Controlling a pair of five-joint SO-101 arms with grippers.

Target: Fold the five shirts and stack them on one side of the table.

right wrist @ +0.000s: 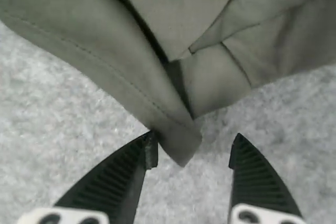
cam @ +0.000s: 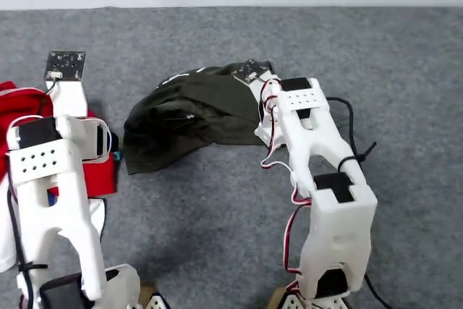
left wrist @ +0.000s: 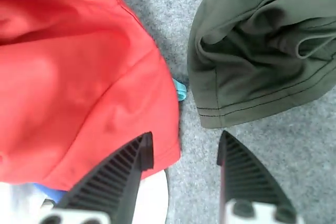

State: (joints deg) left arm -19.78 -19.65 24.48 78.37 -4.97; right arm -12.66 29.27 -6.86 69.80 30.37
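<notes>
From above, I'm seeing the green shirt (cam: 188,117) lying bunched mid-surface (cam: 217,215), with the red shirt (cam: 22,103) just beside it. Left wrist: my left fingers (left wrist: 139,153) are hanging wide and empty near the green shirt's hem. Right wrist: my right fingers (right wrist: 143,156) are gaping wide, straddling its corner, which the arm is hiding from above. Pinching so little cloth could let it slip.

The left end effector (left wrist: 186,140) hung with its jaws apart above the grey worktop (left wrist: 294,140). One finger (left wrist: 118,174) overlapped the hem of a red shirt (left wrist: 79,77). A crumpled olive shirt (left wrist: 262,51) lay just beside it, with a teal scrap (left wrist: 180,88) between them. White fabric (left wrist: 152,203) showed under the red.
</notes>
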